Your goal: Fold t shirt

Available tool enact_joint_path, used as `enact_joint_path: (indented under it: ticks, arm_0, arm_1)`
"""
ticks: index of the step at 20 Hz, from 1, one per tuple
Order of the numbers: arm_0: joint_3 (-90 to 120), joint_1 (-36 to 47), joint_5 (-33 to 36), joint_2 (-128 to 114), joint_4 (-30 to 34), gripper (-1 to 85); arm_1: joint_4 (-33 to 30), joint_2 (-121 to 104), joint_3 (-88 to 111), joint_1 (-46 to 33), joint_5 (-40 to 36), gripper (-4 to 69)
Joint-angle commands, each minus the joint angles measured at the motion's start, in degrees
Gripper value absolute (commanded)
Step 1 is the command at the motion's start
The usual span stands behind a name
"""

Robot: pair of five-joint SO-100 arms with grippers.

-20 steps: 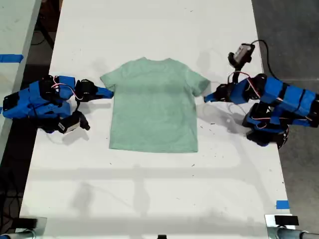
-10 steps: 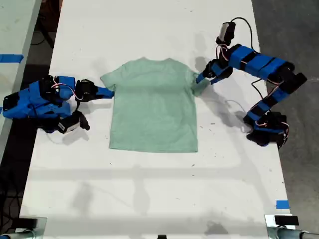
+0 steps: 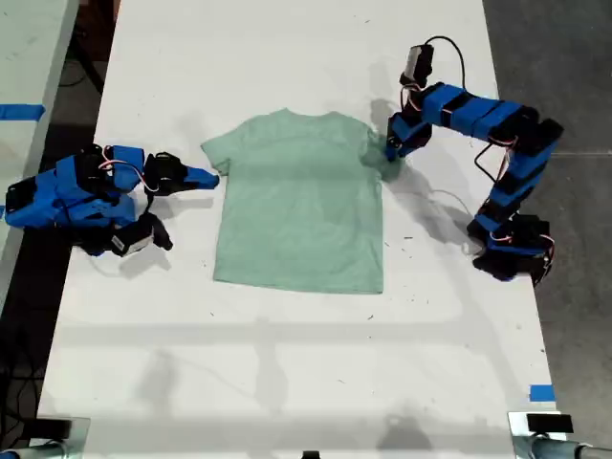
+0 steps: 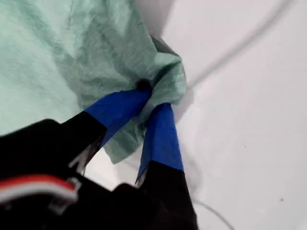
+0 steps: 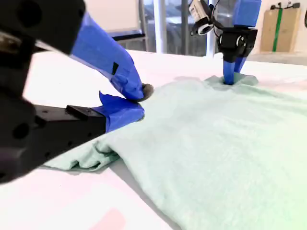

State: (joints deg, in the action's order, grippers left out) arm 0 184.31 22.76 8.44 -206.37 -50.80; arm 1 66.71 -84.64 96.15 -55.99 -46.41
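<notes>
My first gripper (image 4: pixel 152 98) pinches the shirt (image 3: pixel 301 201) sleeve at three o'clock for folding inward; my second gripper (image 5: pixel 130 103) sits pressed together at nine o'clock.

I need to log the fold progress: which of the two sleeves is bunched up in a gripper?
The sleeve on the exterior view's right, pinched and crumpled by my first gripper. The other sleeve of the t shirt still lies flat.

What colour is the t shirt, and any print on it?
The t shirt is plain pale mint green with no print; clearest in the exterior view.
</notes>
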Motion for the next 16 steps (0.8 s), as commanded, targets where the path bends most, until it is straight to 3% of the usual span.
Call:
enact_joint_path:
  ticks: [1, 5, 16]
  arm_0:
    - [0.2, 0.4, 0.0, -0.2, -0.4, 1.1]
    - [0.2, 0.4, 0.0, -0.2, -0.4, 1.0]
    - [0.2, 0.3, 0.0, -0.2, -0.4, 0.7]
  arm_1:
    - [2.7, -10.9, -3.3, 1.8, 0.4, -0.2]
    - [7.5, -14.9, -18.1, 12.0, 1.3, -0.2]
    - [-7.9, 4.7, -22.8, 31.3, 4.0, -0.2]
